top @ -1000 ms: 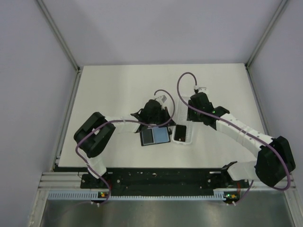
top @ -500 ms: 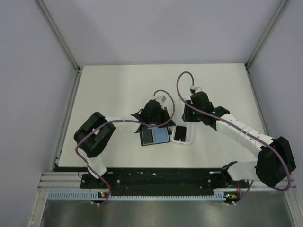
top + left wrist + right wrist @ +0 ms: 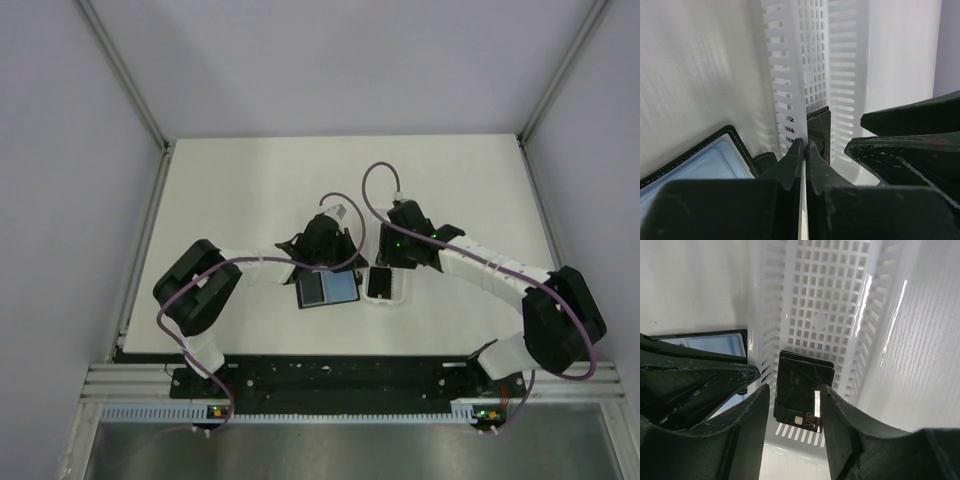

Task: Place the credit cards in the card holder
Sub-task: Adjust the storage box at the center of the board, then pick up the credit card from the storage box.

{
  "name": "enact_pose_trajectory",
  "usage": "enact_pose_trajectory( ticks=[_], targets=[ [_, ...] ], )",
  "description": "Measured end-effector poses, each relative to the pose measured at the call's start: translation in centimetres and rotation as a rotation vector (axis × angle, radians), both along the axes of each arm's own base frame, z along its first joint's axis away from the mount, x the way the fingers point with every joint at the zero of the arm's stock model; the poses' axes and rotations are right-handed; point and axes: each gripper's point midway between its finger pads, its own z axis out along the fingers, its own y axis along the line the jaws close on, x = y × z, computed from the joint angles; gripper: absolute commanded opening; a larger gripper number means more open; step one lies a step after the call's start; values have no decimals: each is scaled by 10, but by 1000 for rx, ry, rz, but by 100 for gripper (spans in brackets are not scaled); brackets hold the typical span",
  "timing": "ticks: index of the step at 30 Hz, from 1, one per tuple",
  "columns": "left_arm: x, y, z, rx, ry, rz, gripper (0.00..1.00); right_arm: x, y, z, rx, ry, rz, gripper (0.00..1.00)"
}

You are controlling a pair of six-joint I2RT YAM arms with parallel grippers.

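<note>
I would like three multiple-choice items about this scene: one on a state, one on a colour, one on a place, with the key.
1. The card holder is: A folded shut; B lying open; C standing on edge.
2. Its inner lining is: A red; B yellow; C blue-grey.
3. The credit cards lie: A in the white tray; B inside the card holder; C on top of it.
Answers: 1 B, its lining faces up. 2 C, the panels show blue-grey. 3 A, they rest on the tray's grid floor.
</note>
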Motion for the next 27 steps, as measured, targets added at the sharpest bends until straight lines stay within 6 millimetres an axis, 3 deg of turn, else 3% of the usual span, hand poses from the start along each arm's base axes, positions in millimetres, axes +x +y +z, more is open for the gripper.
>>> enact_pose_trajectory(
  ticks=[13,27],
  targets=[
    [0,4,-6,-6,44,107,0,-18,-10,-37,-117,121,-50,48],
    [0,3,-6,-10,45,110,0,-22,-7,-52,-163,193,-54,48]
  ],
)
